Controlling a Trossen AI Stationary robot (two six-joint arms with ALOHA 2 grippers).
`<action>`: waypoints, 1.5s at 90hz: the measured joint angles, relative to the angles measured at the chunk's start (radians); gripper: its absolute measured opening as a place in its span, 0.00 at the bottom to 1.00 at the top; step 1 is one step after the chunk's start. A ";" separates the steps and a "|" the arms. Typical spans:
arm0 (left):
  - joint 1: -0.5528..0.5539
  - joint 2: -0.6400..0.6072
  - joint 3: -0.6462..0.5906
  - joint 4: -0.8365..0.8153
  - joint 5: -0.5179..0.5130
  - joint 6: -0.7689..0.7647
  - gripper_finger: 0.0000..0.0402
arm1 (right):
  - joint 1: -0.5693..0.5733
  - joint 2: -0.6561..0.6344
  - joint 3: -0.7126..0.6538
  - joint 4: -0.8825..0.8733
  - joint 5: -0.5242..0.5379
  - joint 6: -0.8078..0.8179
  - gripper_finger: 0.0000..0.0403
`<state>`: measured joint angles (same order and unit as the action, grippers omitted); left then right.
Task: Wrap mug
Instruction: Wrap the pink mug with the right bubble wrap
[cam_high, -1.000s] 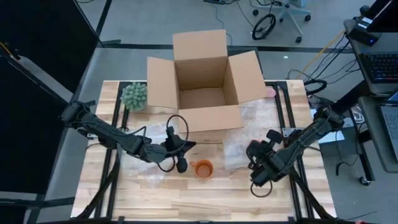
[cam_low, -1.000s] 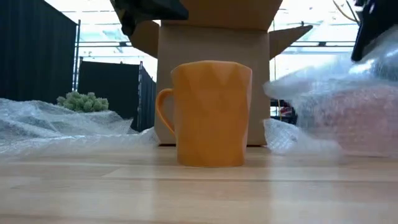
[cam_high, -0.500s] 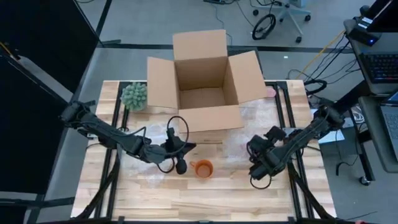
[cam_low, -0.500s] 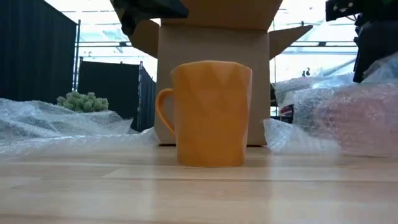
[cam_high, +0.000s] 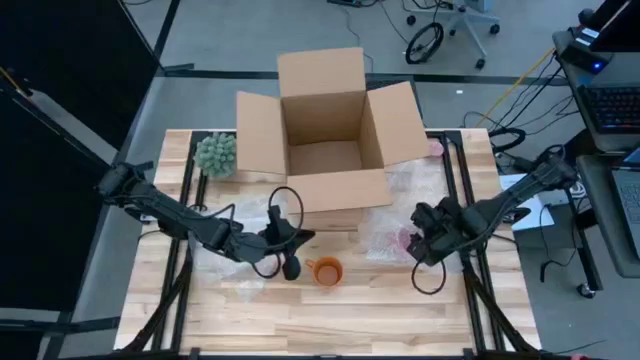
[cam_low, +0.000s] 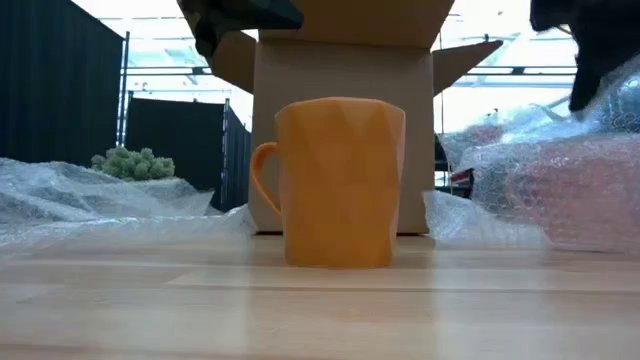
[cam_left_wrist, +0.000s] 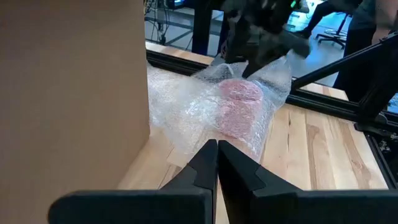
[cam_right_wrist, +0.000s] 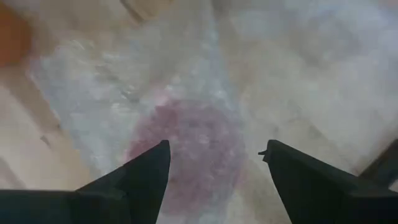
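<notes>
Bubble wrap (cam_left_wrist: 205, 106) veils a pink mug (cam_left_wrist: 239, 109) beneath the right gripper (cam_right_wrist: 214, 155), whose picture is blurred.

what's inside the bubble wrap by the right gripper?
A pink rounded object shows through the bubble wrap. The wrap blurs it, so its exact shape is hidden.

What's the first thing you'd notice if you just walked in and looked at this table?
Probably the orange mug standing on the wood near the table's front, with the left gripper right beside it. Behind it sits a big open box. To the right, the open right gripper hovers over a pink thing wrapped in bubble wrap.
</notes>
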<state>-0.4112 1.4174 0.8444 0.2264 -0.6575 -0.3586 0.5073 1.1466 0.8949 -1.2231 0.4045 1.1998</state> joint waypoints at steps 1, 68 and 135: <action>0.000 0.000 0.000 0.000 0.000 0.000 0.00 | -0.003 -0.001 -0.009 0.004 -0.001 0.000 0.62; -0.002 0.000 0.000 0.000 0.000 0.005 0.00 | -0.169 -0.004 -0.309 0.396 -0.123 -0.151 0.51; -0.068 0.000 0.000 0.003 0.003 0.024 0.00 | -0.099 0.025 -0.310 0.535 -0.201 -0.279 0.04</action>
<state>-0.4797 1.4174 0.8440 0.2298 -0.6548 -0.3344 0.4087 1.1712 0.5854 -0.6883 0.2030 0.9205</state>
